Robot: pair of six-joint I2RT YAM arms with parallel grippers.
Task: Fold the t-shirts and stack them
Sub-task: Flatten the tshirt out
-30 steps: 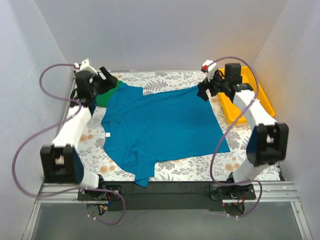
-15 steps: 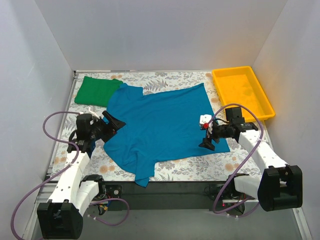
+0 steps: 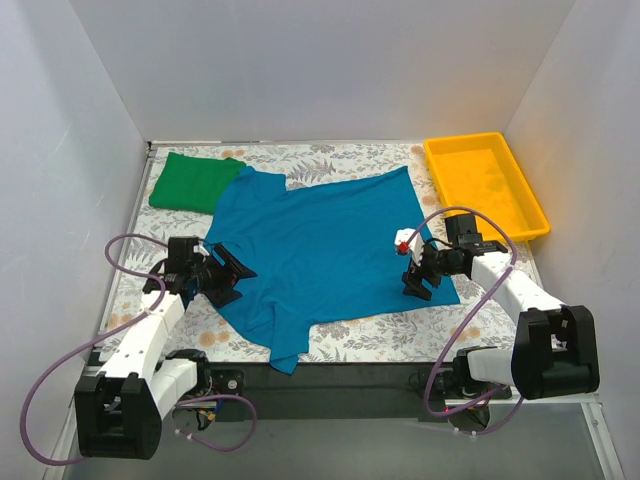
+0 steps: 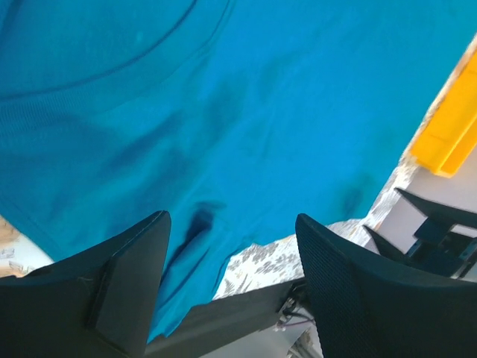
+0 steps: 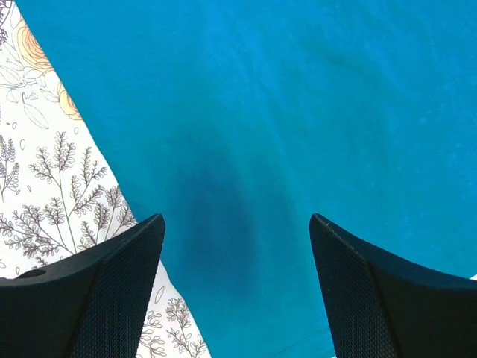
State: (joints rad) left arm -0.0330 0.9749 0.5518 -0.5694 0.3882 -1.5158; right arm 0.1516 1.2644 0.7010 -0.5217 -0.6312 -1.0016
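— Top external view: anything hidden?
— An edge of the folded green shirt (image 3: 193, 181), far left, under the blue shirt (image 3: 320, 250)'s sleeve.
— The blue one?
— Spread flat mid-table, lightly creased. Left gripper (image 4: 231, 218) and right gripper (image 5: 237, 218) hover over it, fingers spread, empty.

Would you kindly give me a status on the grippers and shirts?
Both grippers open, empty: left gripper at blue shirt left edge, right gripper at right edge. Green shirt folded, far left corner. Nothing in the way.
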